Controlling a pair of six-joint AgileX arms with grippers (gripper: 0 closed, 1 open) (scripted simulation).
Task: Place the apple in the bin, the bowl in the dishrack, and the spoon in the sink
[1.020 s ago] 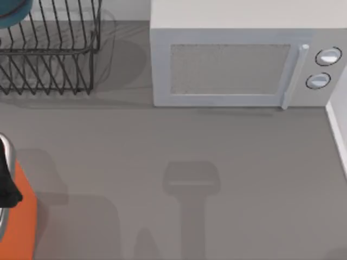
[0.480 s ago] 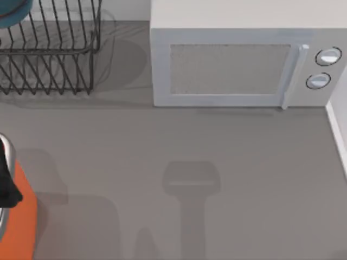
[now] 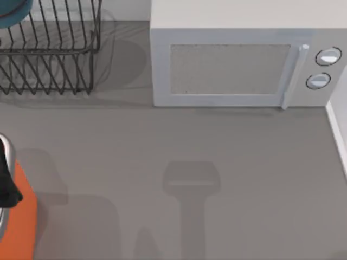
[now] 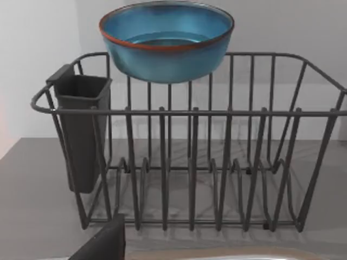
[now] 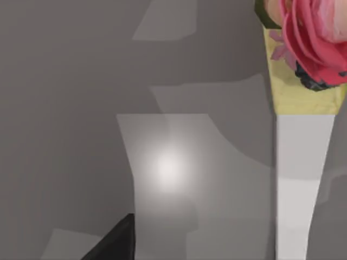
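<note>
Left tool (image 3: 7,181), or what seems to be its dark body at the left edge of the top view, hangs directly over the orange bin (image 3: 24,216). Whether that tool is apart or together cannot be told. The left wrist view offers just one dark corner of it, low down, with the bin's pale rim (image 4: 227,253) beside it.

Across the last second almost nothing has shifted. The dark shape keeps its place above the bin, and the bench (image 3: 244,162) and the white microwave (image 3: 227,70) look the same. The one small change is in the soft shadows near the bench's front left. A pause over the bin most likely belongs to the apple step, either just before or just after a drop, though that is a guess.

The bowl (image 4: 165,49) is already at the dishrack (image 4: 217,112). It sits high at the rack's far side, upright and blue inside, above the prongs and behind the dark cutlery cup (image 4: 81,130). From above it peeks in at the rack's rear left (image 3: 11,13). That part of the task looks done, or close to it.

The right tool (image 5: 111,244) is idle above bare grey bench near a pink flower (image 5: 314,38), its state also impossible to tell. The spoon step probably falls to it.
</note>
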